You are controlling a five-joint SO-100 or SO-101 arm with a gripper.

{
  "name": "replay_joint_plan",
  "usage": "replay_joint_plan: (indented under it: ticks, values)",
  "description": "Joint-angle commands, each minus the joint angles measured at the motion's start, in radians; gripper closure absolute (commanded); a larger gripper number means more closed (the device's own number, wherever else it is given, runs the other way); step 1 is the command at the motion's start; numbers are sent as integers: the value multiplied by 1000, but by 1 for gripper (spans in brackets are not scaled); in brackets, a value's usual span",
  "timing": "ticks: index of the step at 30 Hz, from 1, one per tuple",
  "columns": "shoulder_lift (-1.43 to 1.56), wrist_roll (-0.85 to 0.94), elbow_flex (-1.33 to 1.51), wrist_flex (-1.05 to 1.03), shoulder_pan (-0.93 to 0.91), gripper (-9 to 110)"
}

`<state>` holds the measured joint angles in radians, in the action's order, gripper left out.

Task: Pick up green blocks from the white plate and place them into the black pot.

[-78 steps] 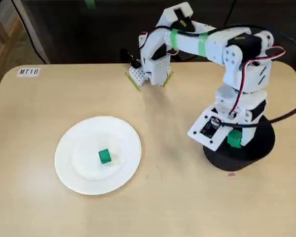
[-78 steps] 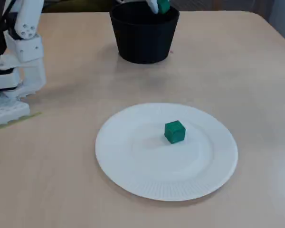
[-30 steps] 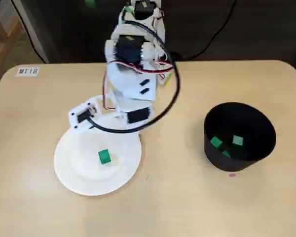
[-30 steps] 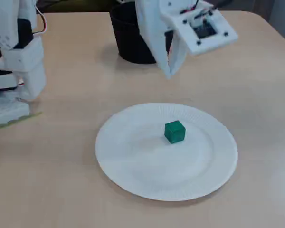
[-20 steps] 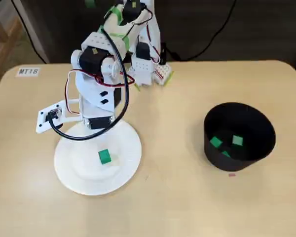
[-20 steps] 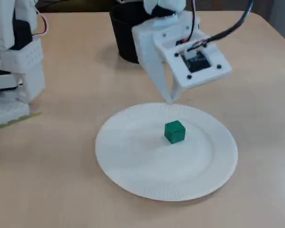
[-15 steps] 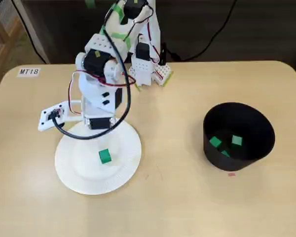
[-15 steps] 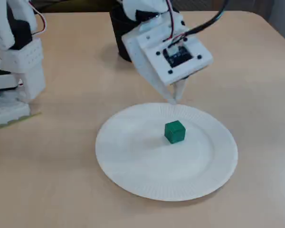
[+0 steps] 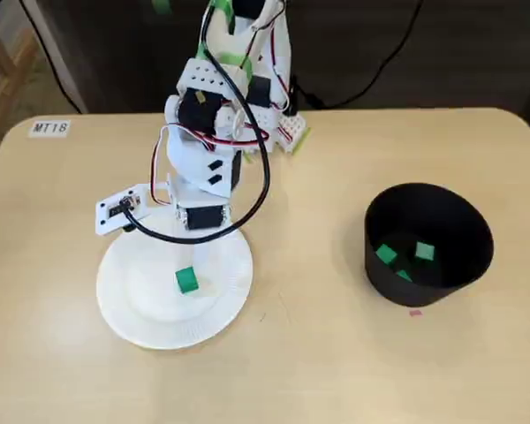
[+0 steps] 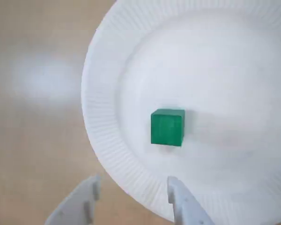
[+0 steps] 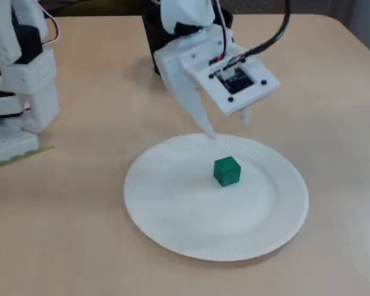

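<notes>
gripper (image 10: 132,183) spread wide open and empty, hovering at the rim of the white plate (image 10: 99,123), with one green block (image 10: 167,127) loose near the plate's middle. over on the right of a fixed view, black pot (image 9: 382,281) holding what looks like three green blocks (image 9: 386,254), so probably just one pick left. in the wrist view, block ahead of the fingertips, not between them, lined up more with the right-hand finger.

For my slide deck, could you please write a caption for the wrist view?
Open gripper poised at the rim of the white plate, one green block lying ahead on it.
</notes>
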<state>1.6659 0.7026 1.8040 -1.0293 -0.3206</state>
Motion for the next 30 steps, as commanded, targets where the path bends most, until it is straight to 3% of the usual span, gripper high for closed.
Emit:
replay_joint_plan:
  ticks: [1,12,30]
  values:
    - [2,12,0,-15,-21,77]
    - [-130,41,-144,-187,-64,76]
    - [-308,41,-316,-212,-106,70]
